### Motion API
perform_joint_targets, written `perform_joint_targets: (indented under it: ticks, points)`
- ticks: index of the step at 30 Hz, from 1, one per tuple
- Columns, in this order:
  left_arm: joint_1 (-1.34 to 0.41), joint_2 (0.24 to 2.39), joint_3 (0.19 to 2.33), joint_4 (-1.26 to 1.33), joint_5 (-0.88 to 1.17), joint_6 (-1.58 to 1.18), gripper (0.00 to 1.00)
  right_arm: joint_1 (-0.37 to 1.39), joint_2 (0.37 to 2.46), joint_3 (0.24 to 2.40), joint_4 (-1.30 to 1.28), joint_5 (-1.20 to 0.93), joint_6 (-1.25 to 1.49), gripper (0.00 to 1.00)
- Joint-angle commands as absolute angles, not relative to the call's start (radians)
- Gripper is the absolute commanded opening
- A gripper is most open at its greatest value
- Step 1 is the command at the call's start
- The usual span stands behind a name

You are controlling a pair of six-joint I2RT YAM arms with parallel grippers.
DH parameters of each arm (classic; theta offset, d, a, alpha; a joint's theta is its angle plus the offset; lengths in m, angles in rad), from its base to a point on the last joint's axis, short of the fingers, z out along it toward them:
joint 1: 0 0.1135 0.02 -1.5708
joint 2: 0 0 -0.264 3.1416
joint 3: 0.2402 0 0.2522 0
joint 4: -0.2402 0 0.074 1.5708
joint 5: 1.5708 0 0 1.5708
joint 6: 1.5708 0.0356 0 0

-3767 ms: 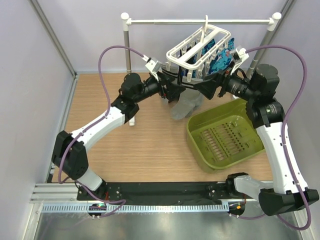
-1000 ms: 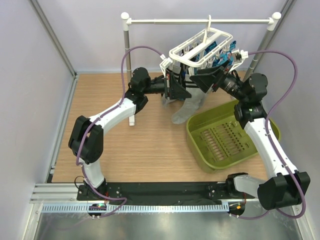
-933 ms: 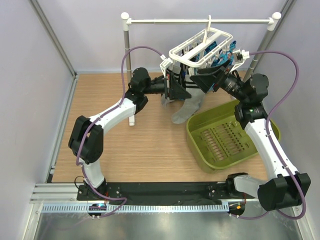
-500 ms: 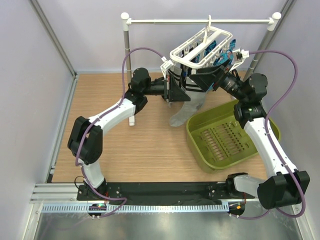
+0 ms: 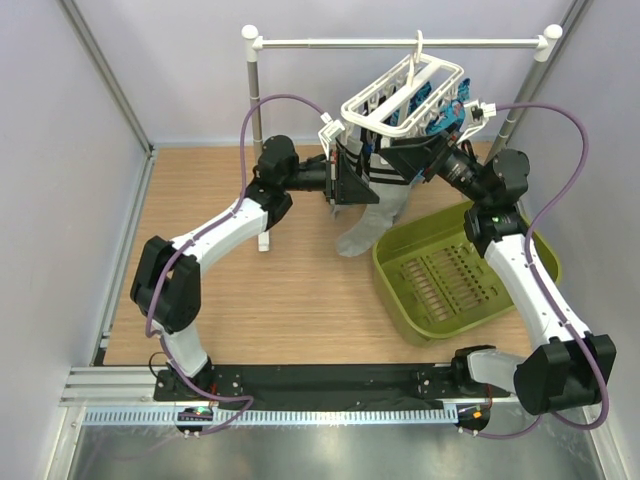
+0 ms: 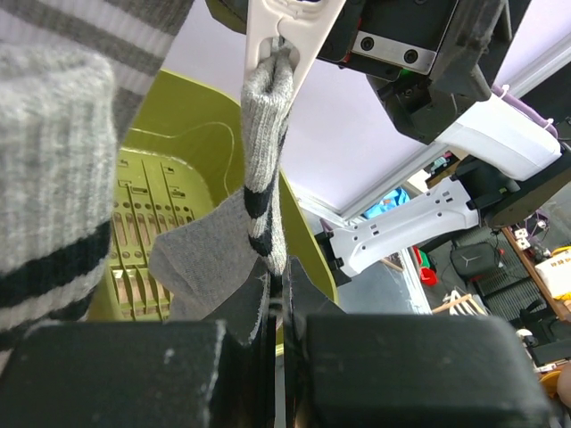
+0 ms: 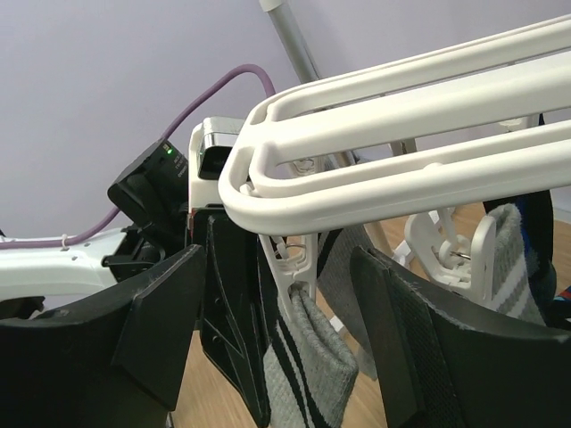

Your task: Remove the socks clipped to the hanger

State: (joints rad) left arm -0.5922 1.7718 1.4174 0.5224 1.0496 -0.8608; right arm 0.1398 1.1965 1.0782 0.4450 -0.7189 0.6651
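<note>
Leftward and toward the near side goes the toe of the grey sock [image 5: 362, 225] compared with a second ago, and the left arm's elbow has swung nearer too, so a pull looks to be under way. Its cuff is still pinched in a white clip peg [image 6: 284, 36] under the hanger [image 5: 405, 95], which hangs tilted from the rail [image 5: 400, 43]. From the left wrist view the sock runs straight down from that peg into the left gripper [image 6: 278, 312], whose jaws are clamped tight on the fabric. That grip low on the leg gives something to tug against.

Over on the other side, the right gripper [image 7: 294, 330] has its jaws spread wide, one finger on each side of a peg below the frame's corner, not pressing it that I can see. My read: it is there to squeeze the peg open or steady the frame while the left arm draws the sock free. More socks dangle from neighbouring pegs, one striped [image 7: 308, 366] just below, another [image 7: 513, 259] further right, so plenty remains.

Below and to the right sits the green basket [image 5: 388, 268], probably the drop spot. Risk here: the hanger swinging with the pull.
</note>
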Motion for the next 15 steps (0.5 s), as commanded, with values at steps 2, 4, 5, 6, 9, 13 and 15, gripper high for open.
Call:
perform_joint_targets:
  ticks: [2,4,5,6,9,13,15]
  points:
    - [-0.589,1.724,1.425,0.538,1.078,-0.876,0.00,0.138,1.206,1.074,0.575,-0.709,0.730,0.74]
    - [-0.589,1.723,1.422,0.538,1.078,-0.876,0.00,0.141,1.210,1.068,0.597,-0.713,0.756,0.73]
    - [-0.589,1.723,1.424,0.538,1.080,-0.876,0.00,0.147,1.215,1.068,0.609,-0.713,0.759,0.72]
    - [-0.589,1.726,1.424,0.538,1.078,-0.877,0.01,0.150,1.218,1.063,0.614,-0.709,0.759,0.71]
    - [-0.591,1.727,1.428,0.538,1.078,-0.879,0.00,0.153,1.218,1.042,0.630,-0.696,0.761,0.70]
    - [-0.594,1.729,1.428,0.538,1.080,-0.881,0.00,0.153,1.209,1.031,0.638,-0.663,0.747,0.68]
    - [-0.595,1.730,1.430,0.538,1.080,-0.882,0.00,0.153,1.204,1.023,0.638,-0.649,0.730,0.66]
